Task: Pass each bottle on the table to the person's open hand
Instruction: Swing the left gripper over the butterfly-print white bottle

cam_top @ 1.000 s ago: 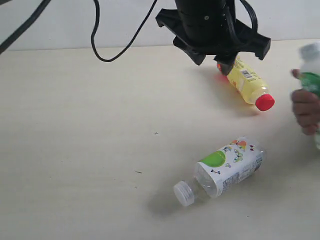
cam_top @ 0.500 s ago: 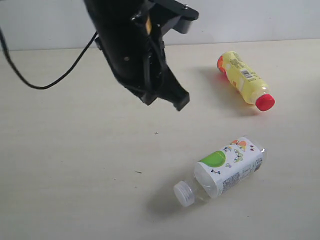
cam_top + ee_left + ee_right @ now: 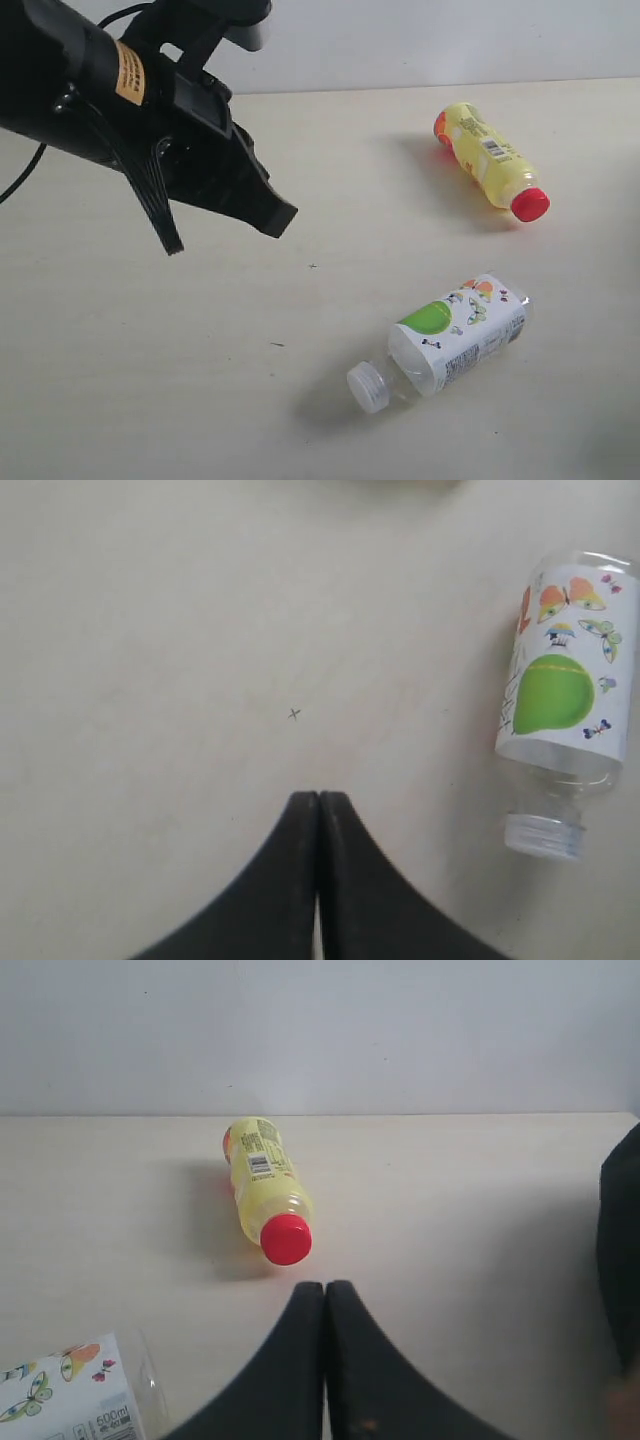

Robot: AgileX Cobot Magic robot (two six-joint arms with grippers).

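Observation:
Two bottles lie on their sides on the table point(image 3: 140, 390). The yellow bottle point(image 3: 488, 158) with a red cap point(image 3: 530, 204) rests at the back right and also shows as the yellow bottle point(image 3: 260, 1175) in the right wrist view. The wide bottle point(image 3: 458, 334) with a colourful label and white cap point(image 3: 368, 387) lies at the front right, seen too as the wide bottle point(image 3: 558, 695). My left gripper point(image 3: 318, 798) is shut and empty, hovering left of the wide bottle. My right gripper point(image 3: 325, 1288) is shut and empty, high over the table and well away from the red cap point(image 3: 287, 1239). The person's open hand is out of view.
My black left arm point(image 3: 140, 120) fills the upper left of the exterior view, with a cable point(image 3: 20, 180) trailing behind it. A pale wall point(image 3: 450, 40) runs along the table's far edge. A dark shape point(image 3: 620, 1250) sits at the edge of the right wrist view.
My left arm has swung from above the yellow bottle across to the left, and its jaws have shut. The hand holding a green-label bottle has left the right edge.

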